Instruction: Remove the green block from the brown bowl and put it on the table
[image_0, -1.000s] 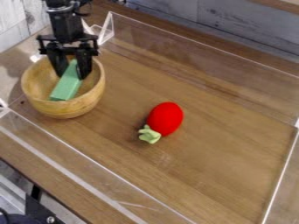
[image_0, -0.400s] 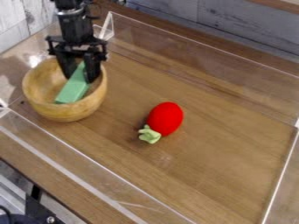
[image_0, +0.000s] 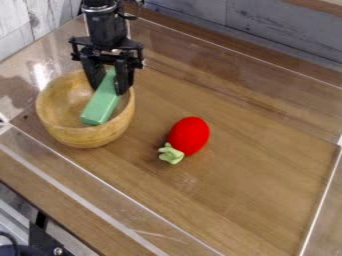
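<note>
The green block is a mint-green bar standing tilted, its lower end still inside the brown bowl and its upper end leaning toward the bowl's right rim. My black gripper points straight down over the right half of the bowl and is shut on the block's upper part, one finger on each side. The bowl is round, light wood with a thick rim, and sits on the table at the left.
A red strawberry toy with green leaves lies on the table right of the bowl. Low clear acrylic walls edge the tabletop, and the bowl stands close to the left wall.
My gripper has moved right and slightly up with the green block in it. The brown bowl has shifted a little to the right with it. The strawberry toy has not moved.
</note>
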